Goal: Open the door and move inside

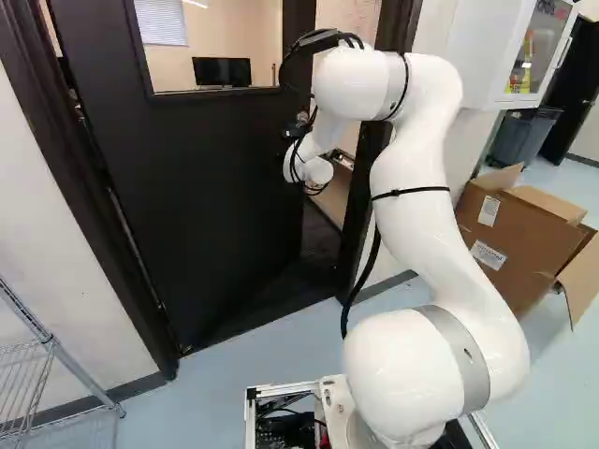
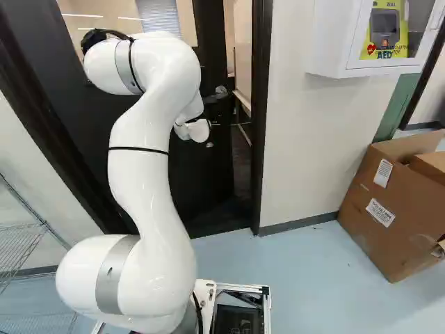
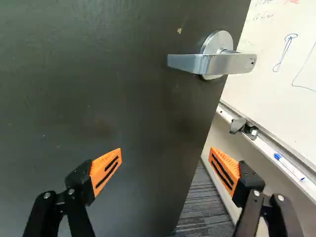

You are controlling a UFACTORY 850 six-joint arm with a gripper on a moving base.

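Note:
The dark door [image 1: 201, 187] stands partly open, with a gap between its free edge and the frame [image 2: 261, 125]. Its silver lever handle [image 2: 221, 92] also shows in the wrist view [image 3: 212, 61], ahead of the gripper and touching neither finger. Beside the door in the left base view, the gripper [image 1: 296, 133] is mostly hidden by the wrist and cables. In the wrist view, the gripper [image 3: 165, 150] is open with nothing between its fingers; one finger stands before the door face, the other before the opening.
Through the opening are a whiteboard [image 3: 281, 59] with a marker tray [image 3: 266, 148] and dark flooring [image 3: 202, 207]. A cardboard box [image 2: 393, 209] stands right of the doorway, below a wall cabinet [image 2: 368, 38]. A wire rack [image 1: 28, 374] stands at the left wall.

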